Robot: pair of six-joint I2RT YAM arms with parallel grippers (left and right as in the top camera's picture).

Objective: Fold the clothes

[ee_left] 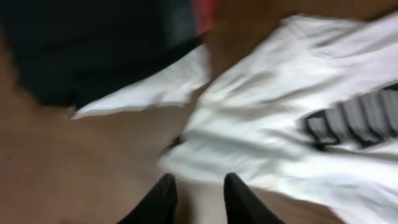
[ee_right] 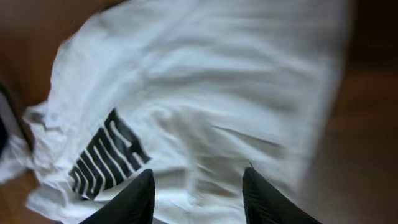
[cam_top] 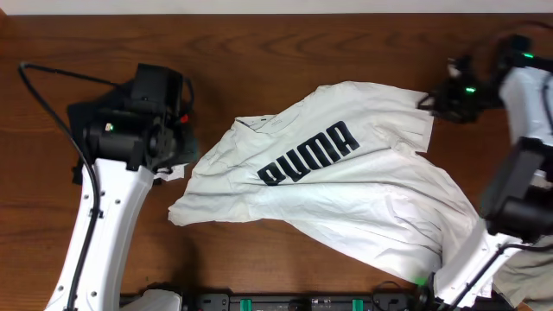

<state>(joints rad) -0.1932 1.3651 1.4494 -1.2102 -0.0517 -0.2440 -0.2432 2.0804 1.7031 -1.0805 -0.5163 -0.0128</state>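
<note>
A large white T-shirt (cam_top: pixel 346 186) with black block letters lies crumpled across the middle of the table. My left gripper (cam_top: pixel 184 145) hovers at the shirt's left edge. In the left wrist view the left gripper (ee_left: pixel 199 183) is open, with only bare wood between its fingers and the shirt (ee_left: pixel 292 106) just ahead. My right gripper (cam_top: pixel 426 101) is at the shirt's far right corner. In the right wrist view the right gripper (ee_right: pixel 199 177) stands open above the shirt (ee_right: pixel 205 93), and I see no cloth pinched in it. A black garment (ee_left: pixel 93 50) lies left of the shirt.
The brown wooden table (cam_top: pixel 259 43) shows around the shirt. A pale grey-beige garment (cam_top: pixel 529 278) lies at the bottom right corner beside the right arm's base. A small red patch (ee_left: pixel 202 11) shows next to the black garment. Black cables loop off the left arm (cam_top: pixel 52 86).
</note>
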